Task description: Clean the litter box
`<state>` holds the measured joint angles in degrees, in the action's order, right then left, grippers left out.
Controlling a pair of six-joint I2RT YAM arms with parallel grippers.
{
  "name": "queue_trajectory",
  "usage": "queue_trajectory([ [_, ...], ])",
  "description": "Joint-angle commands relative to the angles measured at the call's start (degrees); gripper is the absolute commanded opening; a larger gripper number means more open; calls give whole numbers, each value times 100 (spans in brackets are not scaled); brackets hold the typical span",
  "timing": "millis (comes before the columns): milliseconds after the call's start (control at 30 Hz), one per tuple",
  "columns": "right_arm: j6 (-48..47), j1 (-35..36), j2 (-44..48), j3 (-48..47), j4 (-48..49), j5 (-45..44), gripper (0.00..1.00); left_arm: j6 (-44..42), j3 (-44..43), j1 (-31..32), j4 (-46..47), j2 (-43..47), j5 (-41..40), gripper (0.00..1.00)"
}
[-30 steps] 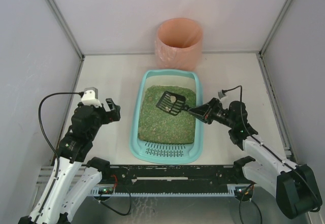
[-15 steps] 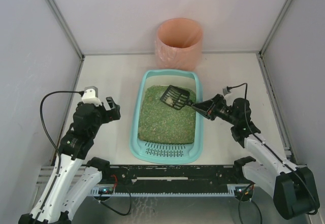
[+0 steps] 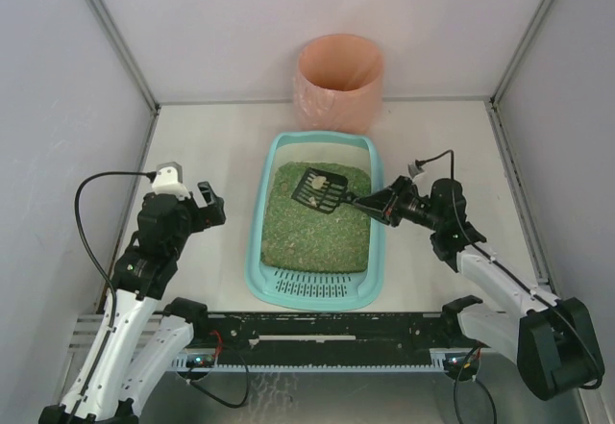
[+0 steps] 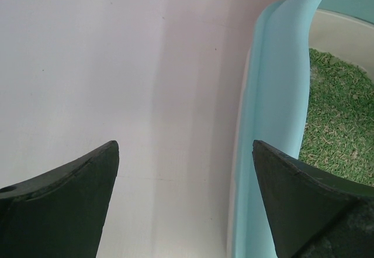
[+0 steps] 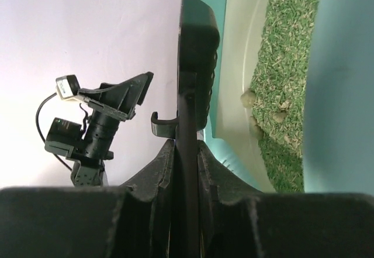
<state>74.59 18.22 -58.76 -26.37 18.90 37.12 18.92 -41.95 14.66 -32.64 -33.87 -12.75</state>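
Over litter box [image 3: 317, 138] far half, likely lift-out step: with scoop [image 3: 320, 189] clamped in right gripper [image 3: 370, 206] and left gripper [image 3: 213, 203] gaping empty, carry level to far bin [image 3: 338, 83].

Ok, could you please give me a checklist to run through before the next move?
1. Grip on scoop: ok, right gripper shut on its handle.
2. Load aboard: ok, pale lumps lie on the scoop.
3. Scoop level: cannot tell.
4. Bin ready: ok, open, standing behind the litter box.
5. Left gripper out of the way: ok, open, left of the box, apart from it.
6. Litter all clean: not ok, stray lumps lie by the box wall.
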Motion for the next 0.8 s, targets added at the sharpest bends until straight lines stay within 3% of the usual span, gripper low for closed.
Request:
queue_trajectory([
  [0, -11, -383, 208, -27, 225, -12, 0, 59, 30, -61, 189, 16, 94, 99],
  [167, -188, 213, -149, -477, 341, 109, 0, 61, 42, -70, 203, 17, 119, 99],
  [300, -19, -148, 29, -157, 326, -71, 0, 55, 37, -81, 157, 6, 125, 99],
  [500, -146, -99, -114, -622, 199, 38, 0, 51, 30, -94, 199, 17, 150, 100],
  [767, -886, -431, -274, -2091, -1218, -352, 0, 51, 41, -136, 184, 52, 178, 100],
])
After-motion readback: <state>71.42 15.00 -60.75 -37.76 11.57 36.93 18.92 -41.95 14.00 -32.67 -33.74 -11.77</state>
